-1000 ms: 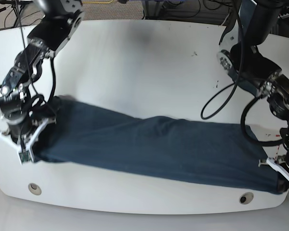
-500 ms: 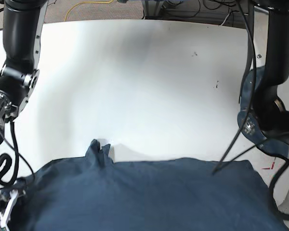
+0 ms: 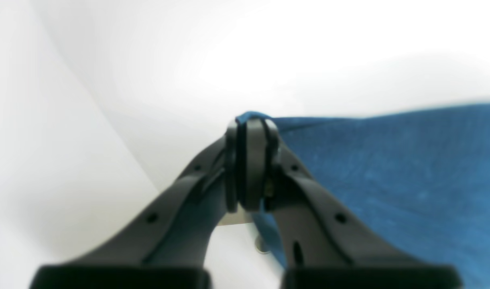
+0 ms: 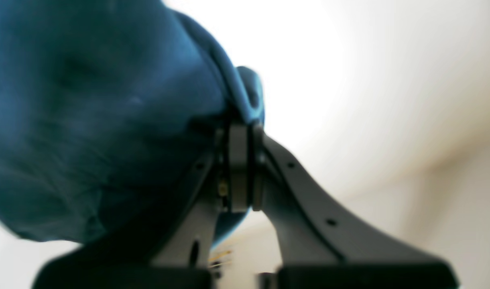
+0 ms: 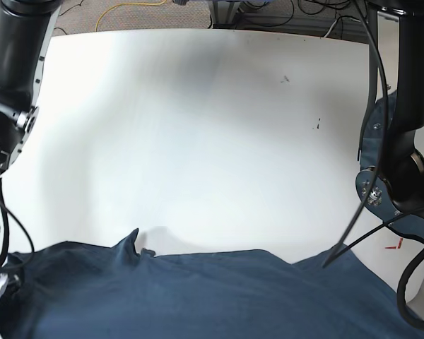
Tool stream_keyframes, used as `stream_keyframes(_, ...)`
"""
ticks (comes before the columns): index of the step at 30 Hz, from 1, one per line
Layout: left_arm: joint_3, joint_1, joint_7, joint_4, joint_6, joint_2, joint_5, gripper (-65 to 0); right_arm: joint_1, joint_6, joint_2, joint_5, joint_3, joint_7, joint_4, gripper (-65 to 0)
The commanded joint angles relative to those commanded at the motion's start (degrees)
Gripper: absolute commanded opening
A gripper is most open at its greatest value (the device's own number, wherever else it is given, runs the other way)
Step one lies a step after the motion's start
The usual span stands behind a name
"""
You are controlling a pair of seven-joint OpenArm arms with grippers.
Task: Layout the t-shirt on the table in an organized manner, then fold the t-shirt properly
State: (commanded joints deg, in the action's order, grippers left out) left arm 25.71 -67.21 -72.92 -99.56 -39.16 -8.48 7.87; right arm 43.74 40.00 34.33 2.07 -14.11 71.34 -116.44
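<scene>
Up it comes: since a moment ago the t-shirt [image 5: 198, 296] has been hoisted off the surface and now hangs as a broad sheet across the bottom of the base view, its top edge a touch lower than half a second back.

Nearest first: in the left wrist view the left gripper [image 3: 251, 160] is pressed together on a corner of cloth, a blue tip poking out above the pads. Same story in the right wrist view, where the right gripper [image 4: 240, 164] is pinching a bunched edge, fabric ballooning off to its left.

Behind lies the table [image 5: 198, 127], white and glossy.

Looks like the layout step, a lift to spread. Next call, I'd say: keep the span taut and lower it flat and square.

Count: one shirt, two grippers, one table.
</scene>
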Motion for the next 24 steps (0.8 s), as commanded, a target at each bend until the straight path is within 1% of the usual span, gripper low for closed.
stream_keyframes(2,0.00,4.04,-0.44,-2.02,-0.84,0.09,0.00,-65.0,-4.40,0.00,-1.05,0.00,-3.43,-0.09,0.00,-64.8)
stream_keyframes(3,0.00,7.47,-0.70,-3.25,-0.84,0.09,0.00,-65.0,-7.74,0.00,-2.29,0.00,-6.24,-0.09,-0.09,-64.8)
stream_keyframes(5,0.00,11.96,-0.70,-4.92,-0.84,0.09,0.00,-65.0,-12.66,0.00,-4.13,0.00,-10.02,-0.35,-0.09,-64.8)
stream_keyframes(8,0.00,20.31,-0.70,-7.47,-0.84,0.09,0.00,-65.0,-20.57,0.00,-7.82,-0.09,-15.47,-0.62,-0.09,-64.8)
stream_keyframes(10,0.09,26.73,-0.70,-9.32,-0.84,0.18,0.00,-65.0,-26.20,0.00,-10.81,-0.09,-18.73,-1.85,-0.09,-64.8)
stream_keyframes(11,0.09,28.57,-0.70,-9.85,-0.84,0.18,0.00,-65.0,-27.87,0.00,-11.69,-0.09,-19.60,-2.46,-0.09,-64.8)
stream_keyframes(12,0.09,32.79,-0.62,-10.81,-0.84,0.18,0.00,-65.0,-31.47,0.00,-13.63,-0.09,-21.45,-3.87,-0.09,-64.8)
stream_keyframes(13,0.09,34.81,-0.53,-11.16,-0.84,0.18,0.00,-65.0,-33.23,0.00,-14.68,-0.09,-22.24,-4.57,-0.09,-64.8)
stream_keyframes(15,0.26,40.18,-0.44,-12.31,-0.84,0.26,0.00,-65.0,-38.24,0.00,-18.29,0.00,-23.74,-7.12,-0.09,-64.8)
stream_keyframes(16,0.26,41.58,-0.44,-12.66,-0.84,0.26,0.00,-65.0,-39.47,0.00,-19.25,0.00,-23.91,-7.82,-0.09,-64.8)
stream_keyframes(17,0.35,44.66,-0.44,-13.36,-0.84,0.26,0.09,-65.0,-42.11,0.00,-21.19,0.00,-24.18,-9.32,-0.09,-64.8)
stream_keyframes(19,0.53,48.44,-0.35,-14.07,-0.84,0.26,0.09,-65.0,-45.71,0.00,-23.56,0.00,-24.18,-11.08,0.00,-64.8)
stream_keyframes(21,1.23,52.31,-0.35,-14.33,-0.84,0.26,0.09,-65.0,-48.88,0.00,-25.76,0.00,-24.18,-12.66,0.00,-64.8)
stream_keyframes(24,3.87,58.11,-0.35,-14.59,-0.84,0.35,0.09,-65.0,-53.80,0.00,-29.63,0.00,-24.18,-15.03,0.00,-64.8)
